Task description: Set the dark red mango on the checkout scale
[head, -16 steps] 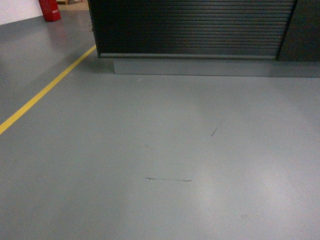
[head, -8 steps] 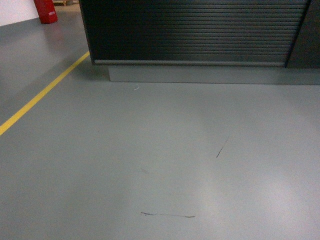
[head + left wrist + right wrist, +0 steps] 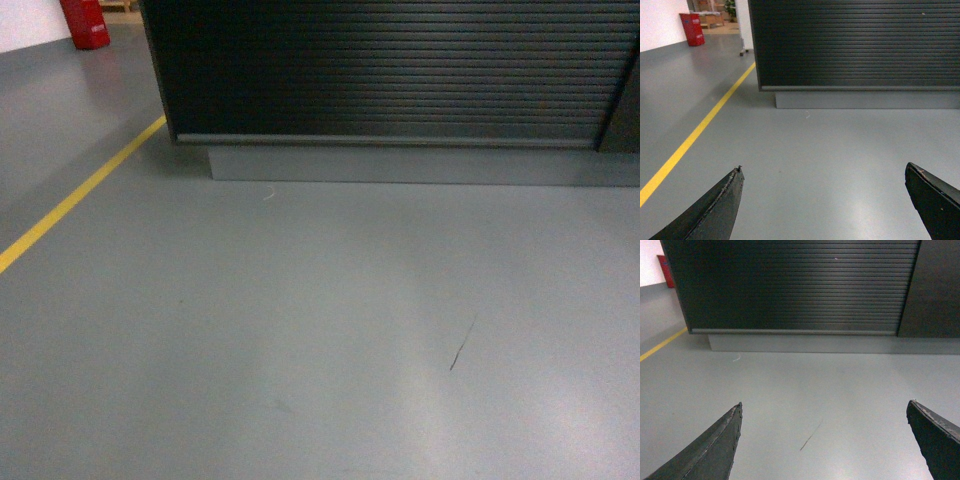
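Head view: ribbed dark front of the checkout (image 3: pixel 390 70) filling the 12 o'clock band, grey plinth (image 3: pixel 420 165) beneath it, grey floor (image 3: pixel 300 330) everywhere below. Yellow floor line (image 3: pixel 80 195) slanting from 9 o'clock up toward 11, red bin (image 3: pixel 85 22) at the 11 o'clock corner, thin dark scuff (image 3: pixel 462 345) on the floor around 4 o'clock. No arms caught from up here. Left wrist view: left gripper (image 3: pixel 824 200) spread wide, dark fingertips (image 3: pixel 715 210) poking in at 7 and 5 o'clock, nothing but bare floor between. Same counter at 12 to 1 o'clock, yellow line running 7 to 11. Right wrist view: right gripper (image 3: pixel 824 440) equally wide apart, empty, counter front straight ahead at 12, scuff near 6. Dark red mango and scale outside all three views; counter top cut off above each picture's edge.
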You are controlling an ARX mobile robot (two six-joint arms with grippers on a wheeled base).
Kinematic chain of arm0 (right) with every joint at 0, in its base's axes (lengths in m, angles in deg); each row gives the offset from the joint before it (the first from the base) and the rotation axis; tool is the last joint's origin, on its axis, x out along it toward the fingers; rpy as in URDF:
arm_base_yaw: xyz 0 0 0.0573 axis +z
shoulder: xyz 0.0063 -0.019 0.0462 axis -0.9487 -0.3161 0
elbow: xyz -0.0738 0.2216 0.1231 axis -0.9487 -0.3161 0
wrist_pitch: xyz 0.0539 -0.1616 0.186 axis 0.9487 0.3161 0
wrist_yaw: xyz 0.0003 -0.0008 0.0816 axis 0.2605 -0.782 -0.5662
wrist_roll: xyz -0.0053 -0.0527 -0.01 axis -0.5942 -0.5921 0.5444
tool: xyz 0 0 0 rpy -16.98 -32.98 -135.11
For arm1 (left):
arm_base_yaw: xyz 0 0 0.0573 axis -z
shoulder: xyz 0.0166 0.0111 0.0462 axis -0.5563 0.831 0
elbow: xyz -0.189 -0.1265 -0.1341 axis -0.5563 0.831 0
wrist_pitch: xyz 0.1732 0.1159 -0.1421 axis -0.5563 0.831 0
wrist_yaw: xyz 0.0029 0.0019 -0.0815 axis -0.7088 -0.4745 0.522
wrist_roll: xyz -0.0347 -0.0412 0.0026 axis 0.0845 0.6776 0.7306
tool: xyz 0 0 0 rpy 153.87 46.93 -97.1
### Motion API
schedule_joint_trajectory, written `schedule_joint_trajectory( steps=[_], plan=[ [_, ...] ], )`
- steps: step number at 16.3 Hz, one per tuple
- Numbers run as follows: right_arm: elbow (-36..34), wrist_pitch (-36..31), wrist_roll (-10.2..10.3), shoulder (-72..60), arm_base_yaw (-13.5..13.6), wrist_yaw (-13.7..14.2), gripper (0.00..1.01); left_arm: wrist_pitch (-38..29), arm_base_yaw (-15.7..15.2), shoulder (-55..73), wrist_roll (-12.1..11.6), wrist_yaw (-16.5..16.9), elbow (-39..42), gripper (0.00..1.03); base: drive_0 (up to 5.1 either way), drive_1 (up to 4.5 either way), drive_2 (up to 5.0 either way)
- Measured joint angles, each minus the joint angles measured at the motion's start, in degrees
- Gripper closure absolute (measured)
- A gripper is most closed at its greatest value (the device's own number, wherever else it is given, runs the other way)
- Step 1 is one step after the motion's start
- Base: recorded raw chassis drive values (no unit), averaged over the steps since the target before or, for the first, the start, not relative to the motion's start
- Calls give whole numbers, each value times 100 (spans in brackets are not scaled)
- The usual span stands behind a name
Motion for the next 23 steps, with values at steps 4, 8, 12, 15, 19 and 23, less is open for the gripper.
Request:
schedule_joint_trajectory(
  steps=[4,8,12,15,19,23],
  plan=[
    [0,22,2,2,0,7,3,13,0,0,-2,0,0,5,-9,424,-442],
    [0,7,0,2,0,2,3,-4,2,0,-2,2,0,5,-2,431,-436],
    [0,-20,2,0,0,4,3,-2,2,0,-2,-2,0,5,-1,432,-434],
    [0,-13,0,2,0,4,3,-9,2,0,-2,-4,0,5,4,438,-429],
    [0,0,2,0,0,9,3,9,2,0,-2,-4,0,5,9,442,-424],
    [0,-4,0,0,0,-2,3,11,2,0,-2,-4,0,5,10,443,-424]
  ],
)
